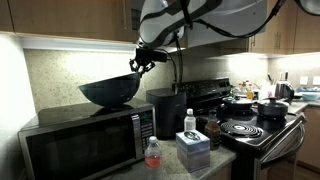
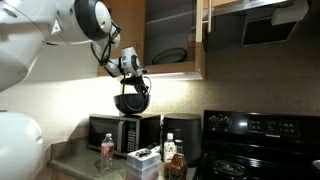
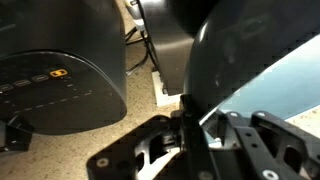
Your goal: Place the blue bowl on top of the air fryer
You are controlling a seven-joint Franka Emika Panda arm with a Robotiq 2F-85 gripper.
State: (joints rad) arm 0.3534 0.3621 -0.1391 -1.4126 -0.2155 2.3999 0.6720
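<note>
Clenching the gripper (image 1: 140,64) tight on the rim of the blue bowl (image 1: 110,92), and tipping it up with its base still on the microwave! Pinching the edge on the side nearest the air fryer (image 1: 165,112) in an exterior view, leaving the rest of the bowl sticking out sideways and below the gripper, looking a touch raised on the gripped side. Still touching the microwave (image 1: 85,140) with its base, showing no clear gap under the bowl (image 2: 132,103) in an exterior view, with the gripper (image 2: 135,82) sitting right above it there. Not yet resting on the air fryer beside the microwave. Straddling the rim with the fingers (image 3: 186,120) in the wrist view, one side of the wall each, and showing the dark outside of the bowl at upper right and a band of its pale blue inside below that. Sitting well above a tissue box (image 1: 193,150) and a clear bottle with a red label (image 1: 152,153) down in front, near the stove (image 1: 255,130).
</note>
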